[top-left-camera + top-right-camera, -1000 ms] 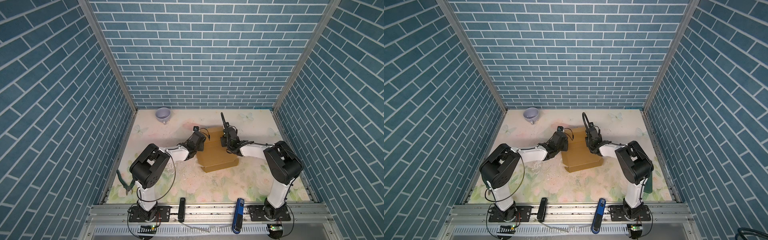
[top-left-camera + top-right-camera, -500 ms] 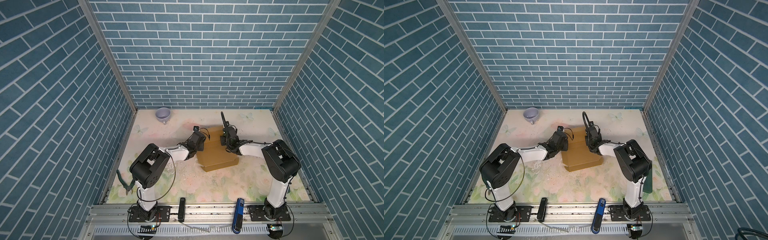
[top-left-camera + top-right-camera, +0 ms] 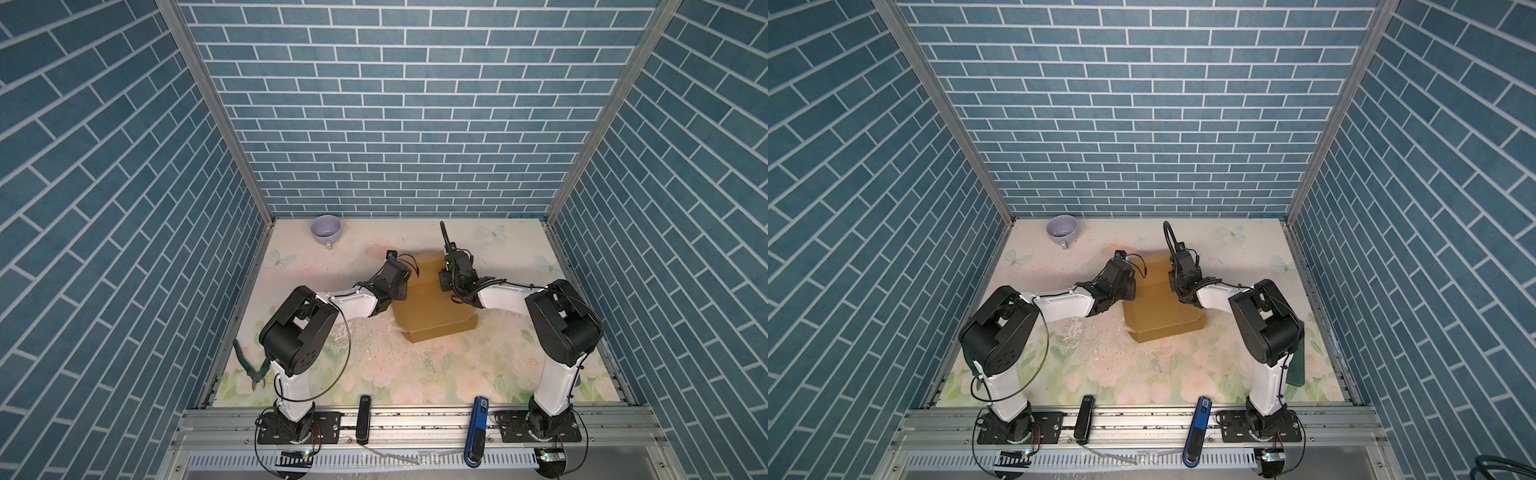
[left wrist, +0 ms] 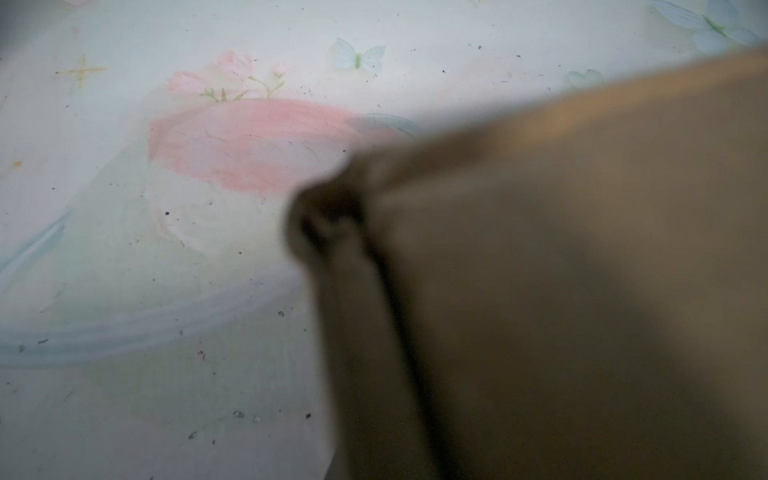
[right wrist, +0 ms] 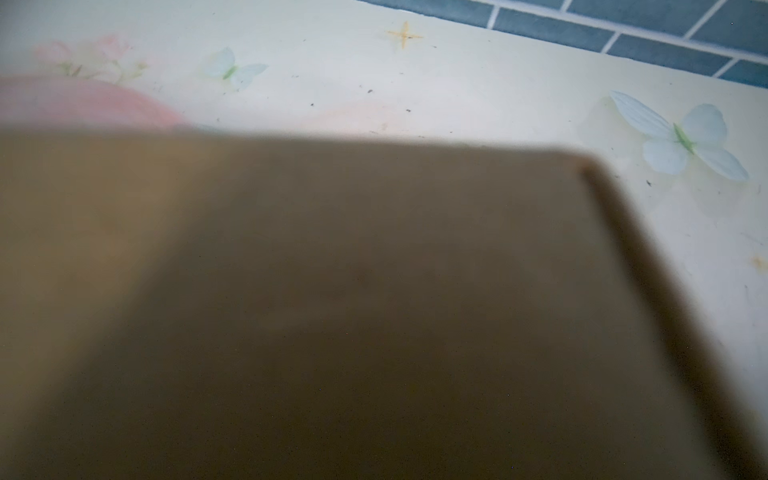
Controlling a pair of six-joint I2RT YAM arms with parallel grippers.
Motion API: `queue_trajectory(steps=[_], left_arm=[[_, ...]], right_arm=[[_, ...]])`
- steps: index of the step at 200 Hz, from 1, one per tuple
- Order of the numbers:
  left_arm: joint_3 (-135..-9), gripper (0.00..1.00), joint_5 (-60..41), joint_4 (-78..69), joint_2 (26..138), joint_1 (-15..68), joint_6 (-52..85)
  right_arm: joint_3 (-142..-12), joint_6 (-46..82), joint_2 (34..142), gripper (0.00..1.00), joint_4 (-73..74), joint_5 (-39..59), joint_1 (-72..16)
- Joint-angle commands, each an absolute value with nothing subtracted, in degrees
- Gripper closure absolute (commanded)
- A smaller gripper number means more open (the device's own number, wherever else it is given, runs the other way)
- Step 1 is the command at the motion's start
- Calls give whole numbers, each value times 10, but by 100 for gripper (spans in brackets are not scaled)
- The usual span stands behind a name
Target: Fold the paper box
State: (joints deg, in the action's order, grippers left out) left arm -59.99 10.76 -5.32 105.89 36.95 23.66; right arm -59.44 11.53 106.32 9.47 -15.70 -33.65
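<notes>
The paper box (image 3: 432, 311) (image 3: 1160, 311) is tan cardboard, folded into a shallow box with its lid open, at mid-table. My left gripper (image 3: 405, 286) (image 3: 1133, 286) presses at its left side near the far end. In the left wrist view a blurred corner and wall of the paper box (image 4: 582, 291) run down to where the jaws sit, shut on the wall. My right gripper (image 3: 442, 282) (image 3: 1172, 282) sits at the box's right edge, opposite. The box fills the right wrist view and hides those fingers.
A lilac cup (image 3: 326, 228) (image 3: 1062, 229) stands at the back left. Green pliers (image 3: 249, 365) lie by the left wall. A black tool (image 3: 364, 419) and a blue tool (image 3: 478, 424) rest on the front rail. A green object (image 3: 1298, 361) lies behind the right arm.
My right gripper has shifted slightly left, further onto the box's right edge. The left arm and the box have stayed put.
</notes>
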Motion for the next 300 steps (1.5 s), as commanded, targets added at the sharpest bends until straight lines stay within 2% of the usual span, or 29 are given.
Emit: queue_trajectory(steps=[1,29,72,134,182,252,300], left_arm=[[-616,87,50,-6,1079,357,234],[-641,87,35,37,1084,339,229],[-695,87,34,127,1089,332,209],[-797,87,64,303,1116,331,167],[-886,88,70,432,1161,325,132],[-990,88,67,523,1213,322,112],[-1138,88,48,630,1307,321,81]], right_arm=[[-611,102,1036,53,-11,-111,-341],[-615,104,997,46,-56,-93,-341],[-603,117,925,41,-113,-69,-340],[-576,143,822,38,-186,-48,-340],[-602,148,776,37,-247,-24,-340],[-652,48,790,39,-253,-25,-340],[-723,6,879,39,-246,-16,-329]])
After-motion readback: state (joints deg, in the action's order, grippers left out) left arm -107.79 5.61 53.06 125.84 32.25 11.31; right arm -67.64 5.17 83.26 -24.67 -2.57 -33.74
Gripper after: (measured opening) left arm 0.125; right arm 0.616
